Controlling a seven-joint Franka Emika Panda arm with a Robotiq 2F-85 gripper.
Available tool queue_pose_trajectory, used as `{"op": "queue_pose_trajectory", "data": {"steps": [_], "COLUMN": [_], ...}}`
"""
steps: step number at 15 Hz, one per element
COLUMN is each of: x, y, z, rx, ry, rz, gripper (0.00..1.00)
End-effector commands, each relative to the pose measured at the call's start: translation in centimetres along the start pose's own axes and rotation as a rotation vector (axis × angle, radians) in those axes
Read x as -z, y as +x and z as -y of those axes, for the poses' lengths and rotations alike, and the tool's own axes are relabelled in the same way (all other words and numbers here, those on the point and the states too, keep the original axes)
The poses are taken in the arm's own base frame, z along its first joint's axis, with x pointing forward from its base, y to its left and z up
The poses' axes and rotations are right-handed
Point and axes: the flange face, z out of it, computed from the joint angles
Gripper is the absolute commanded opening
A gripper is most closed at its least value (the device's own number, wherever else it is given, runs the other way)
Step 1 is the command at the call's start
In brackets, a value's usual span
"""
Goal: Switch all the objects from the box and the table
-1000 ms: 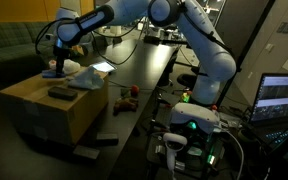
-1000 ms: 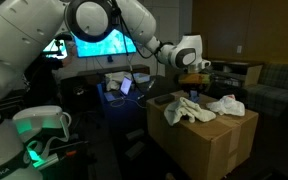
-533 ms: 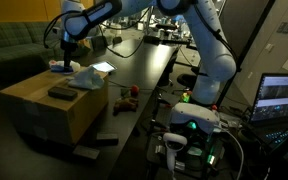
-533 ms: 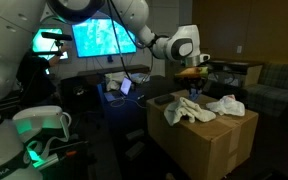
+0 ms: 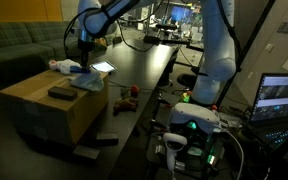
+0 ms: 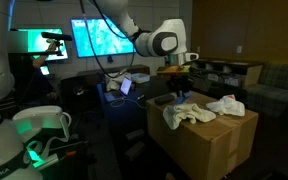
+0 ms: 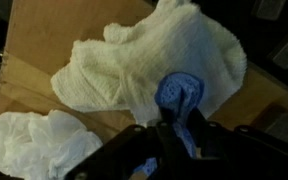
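My gripper (image 7: 179, 135) is shut on the small blue item (image 7: 179, 100), which hangs from the jaws above the tan cardboard box (image 7: 64, 30). In both exterior views the gripper (image 5: 84, 48) (image 6: 178, 78) hovers over the box edge nearest the black table (image 5: 144, 70). One white cloth rag and one white plastic bag lie on the box top. A dark flat block (image 5: 60, 92) rests on the box (image 5: 44, 110). A small red ball-like thing (image 5: 134, 92) sits on the table.
A lit tablet (image 5: 101, 68) lies on the table beside the box. Dark flat blocks (image 5: 104, 141) lie low in front of the box. A green sofa (image 5: 14, 45) stands behind. A laptop (image 5: 282, 98) and the robot's base (image 5: 189, 125) are at the near end.
The gripper has risen off the box top with the blue item and swung toward the table side. The jaws have closed further on it.
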Motion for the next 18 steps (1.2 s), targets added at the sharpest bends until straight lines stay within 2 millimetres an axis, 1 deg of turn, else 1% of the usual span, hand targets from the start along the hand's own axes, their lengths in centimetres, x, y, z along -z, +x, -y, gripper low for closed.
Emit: {"op": "queue_pose_trajectory", "data": {"steps": [1,3,5,7,10,11,13,15,18], "x": [2.5,3.6,4.0,4.2,3.6,3.2,1.7,-0.4,-4.5], "y": [-5.2,-6.9,-9.0,-11.4,-14.8,-15.9,-17.5,-18.4,-19.0], "z": [2.9,4.3,5.9,7.2,8.9,9.3,10.3,11.3,12.6], "rx": [-0.076,-0.104,-0.124,-0.143,-0.168,-0.174,-0.180,-0.188,-0.205], "ry": [-0.025,-0.040,-0.058,-0.062,-0.048,-0.044,-0.033,-0.027,-0.023], "rz": [-0.014,-0.033,-0.041,-0.030,0.034,0.049,0.077,0.093,0.094], "gripper": [0.13,0.13,0.13,0.12,0.12,0.13,0.12,0.12,0.12]}}
